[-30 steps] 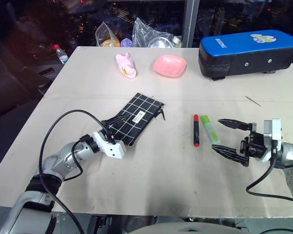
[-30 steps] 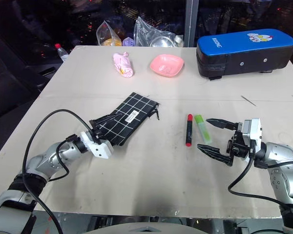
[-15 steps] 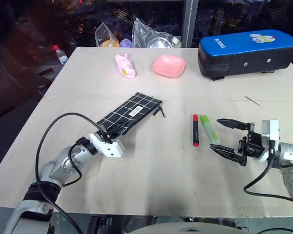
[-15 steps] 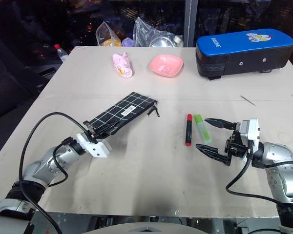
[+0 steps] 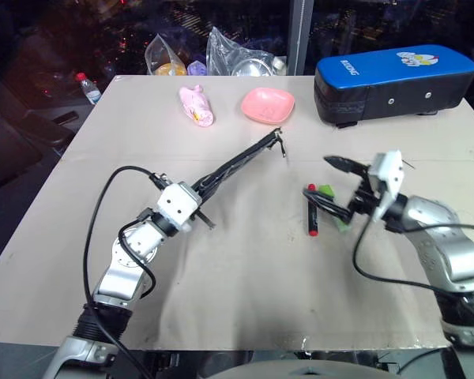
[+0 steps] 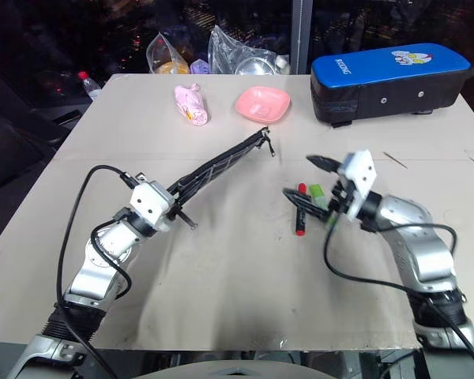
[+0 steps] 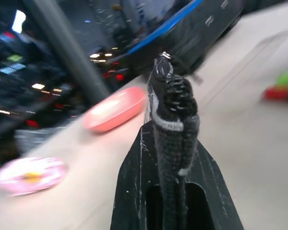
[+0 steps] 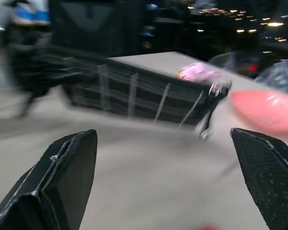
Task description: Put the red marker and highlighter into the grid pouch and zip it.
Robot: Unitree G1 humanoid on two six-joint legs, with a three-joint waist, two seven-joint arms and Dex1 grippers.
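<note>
Head views: a beige bench (image 5: 245,268) stands against a dark background with scattered lights. Along the far edge lie a pink wrapped item (image 5: 195,106), a pink dish (image 5: 267,105) and, toward the far right corner, a large blue-and-black case (image 5: 391,75). Clear plastic bags (image 5: 221,57) sit just past the far edge, and a small bottle (image 5: 85,85) stands off the far left corner.

The left gripper (image 5: 199,192) is clamped on one end of the grid pouch (image 5: 241,162), which is raised off the bench, seen edge-on, and slants toward the pink dish with its zipper pull (image 5: 281,144) hanging at the far end. The red marker (image 5: 310,218) and the highlighter (image 5: 330,204) lie side by side right of the bench centre. The right gripper (image 5: 329,188) is spread wide above them, one finger (image 5: 341,164) over the far side and the other across the marker; contact cannot be judged.

Left wrist view: the black fingers (image 7: 134,182) pinch the pouch's folded edge, which rises between them. The pink dish and the blue case show blurred beyond.

Right wrist view: both fingers (image 8: 62,182) stand far apart with nothing between them. The pouch's gridded face spans the middle ground, with the pink dish beyond it.
</note>
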